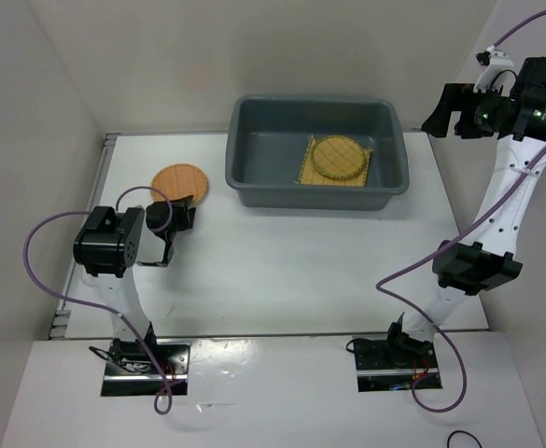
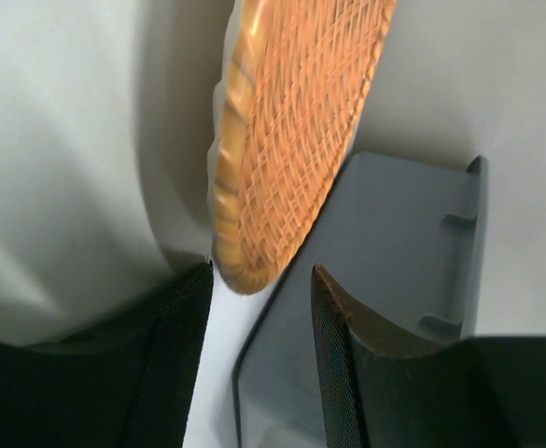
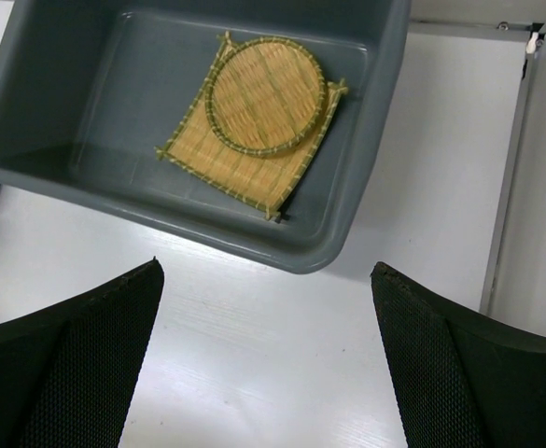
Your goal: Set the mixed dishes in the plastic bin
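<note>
The grey-blue plastic bin (image 1: pixel 254 177) stands at the back middle of the table. Inside it lies the square yellow mat (image 1: pixel 306 174) with the smaller round yellow disc (image 1: pixel 338 156) on top; both also show in the right wrist view, the mat (image 3: pixel 218 164) under the disc (image 3: pixel 265 95). The round orange-brown disc (image 1: pixel 175 179) lies on the table left of the bin. My left gripper (image 1: pixel 185 213) is open at its near edge; in the left wrist view the disc's rim (image 2: pixel 282 140) sits just ahead of the fingertips (image 2: pixel 338 308). My right gripper (image 1: pixel 439 116) is open and empty, raised right of the bin.
White walls close in the table on the left, back and right. A metal rail (image 1: pixel 107 147) runs along the left edge. The bin's outer wall (image 2: pixel 394 252) fills the right of the left wrist view. Bare white table (image 3: pixel 282 373) lies under my right gripper.
</note>
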